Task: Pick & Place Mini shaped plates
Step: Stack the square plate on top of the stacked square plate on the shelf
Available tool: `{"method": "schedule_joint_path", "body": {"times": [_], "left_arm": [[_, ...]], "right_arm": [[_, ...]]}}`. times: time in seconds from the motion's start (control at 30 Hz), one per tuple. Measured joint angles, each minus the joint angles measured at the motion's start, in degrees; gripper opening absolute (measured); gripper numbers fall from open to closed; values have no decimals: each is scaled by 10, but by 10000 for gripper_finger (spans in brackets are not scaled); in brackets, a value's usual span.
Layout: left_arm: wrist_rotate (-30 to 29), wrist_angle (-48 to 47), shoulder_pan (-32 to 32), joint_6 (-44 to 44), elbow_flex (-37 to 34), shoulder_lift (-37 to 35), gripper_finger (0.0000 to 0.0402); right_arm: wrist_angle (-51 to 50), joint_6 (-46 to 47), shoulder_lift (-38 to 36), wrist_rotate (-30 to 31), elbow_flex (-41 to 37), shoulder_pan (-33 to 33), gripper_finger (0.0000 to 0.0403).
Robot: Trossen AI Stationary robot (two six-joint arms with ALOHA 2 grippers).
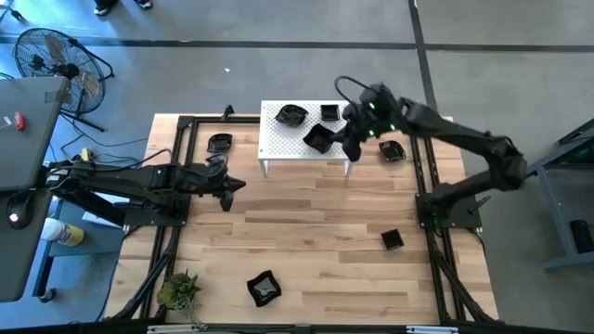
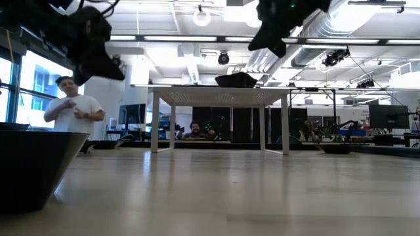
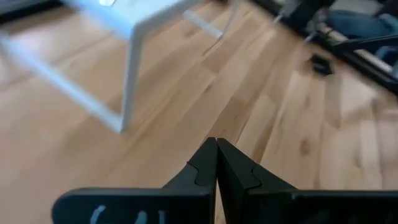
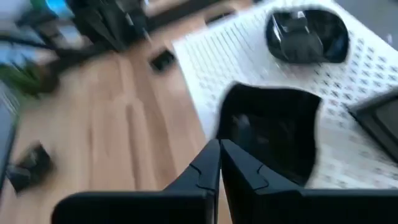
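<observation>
- Pale wood planks make up the worktop [image 1: 316, 232], which fills the middle of the high view inside a black frame.
- A white perforated rack [image 1: 278, 147] on short legs stands at upper centre of that view and carries three black plates: a rounded plate [image 1: 290, 115] at its upper left, a square plate [image 1: 329, 113] to the right of that, and a wavy plate [image 1: 317, 139] near the rack's lower right.
- In the right wrist view the wavy plate [image 4: 270, 134] lies on the rack just ahead of the fingertips, with the rounded plate [image 4: 306, 35] farther back on the same surface.
- The right gripper [image 1: 351, 148] hangs at the rack's right edge, just beside the wavy plate; its fingers [image 4: 205, 171] are clenched together with nothing between them.
- The left gripper [image 1: 225, 190] hovers over bare wood at centre left, below and left of the rack; its fingers [image 3: 202, 171] are also pressed tight and hold nothing.
- Four more plates lie on the worktop itself: one left of the rack [image 1: 220, 143], one right of it under the right arm [image 1: 393, 150], a small square one at lower right [image 1: 392, 240], and a wavy one at lower centre [image 1: 264, 288].
- A green plant [image 1: 178, 290] sits at the lower left corner of the worktop.
- In the low view a person [image 2: 71, 113] stands at left in the room behind, and the rack [image 2: 220, 98] shows one dark plate [image 2: 236, 80] on top.
</observation>
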Motion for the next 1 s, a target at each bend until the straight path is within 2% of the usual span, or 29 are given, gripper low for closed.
{"method": "schedule_joint_path", "body": {"times": [0.17, 0.33, 0.5, 0.73, 1.0], "left_arm": [[-5, -55, 0, -82, 0, 0, 1], [-5, -63, 0, -80, 0, -1, 1], [2, -65, 0, -78, 0, 0, 1], [17, -73, 0, -81, 0, 0, 1], [-12, -124, 0, -216, 0, 0, 4]], "right_arm": [[123, 88, -97, 23, -128, 60, 3], [125, 136, -180, 101, -185, 111, 4], [117, 171, -240, 136, -220, 139, 3], [114, 180, -268, 165, -241, 153, 3], [113, 168, -266, 164, -241, 153, 6]]}}
